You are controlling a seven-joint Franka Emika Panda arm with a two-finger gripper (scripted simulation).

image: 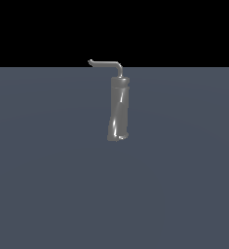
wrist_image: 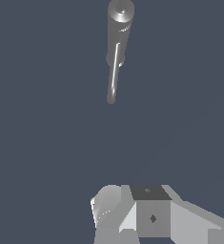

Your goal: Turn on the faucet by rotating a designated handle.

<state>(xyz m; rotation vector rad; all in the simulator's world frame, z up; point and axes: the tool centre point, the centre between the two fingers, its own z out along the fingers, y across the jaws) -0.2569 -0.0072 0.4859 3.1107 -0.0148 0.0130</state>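
Pincer (wrist_image: 132, 217) parts show only in the wrist view, well apart from the faucet (image: 118, 109); whether it is released or clenched cannot be told. On the grey surface (image: 47, 185) the faucet stands leaning slightly. Its handle (image: 107, 63) sits on top, the long arm reaching toward the exterior view's left, untouched.

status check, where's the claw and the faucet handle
Claw well short of the faucet, open or shut unclear. Handle untouched. Nothing visible between them.
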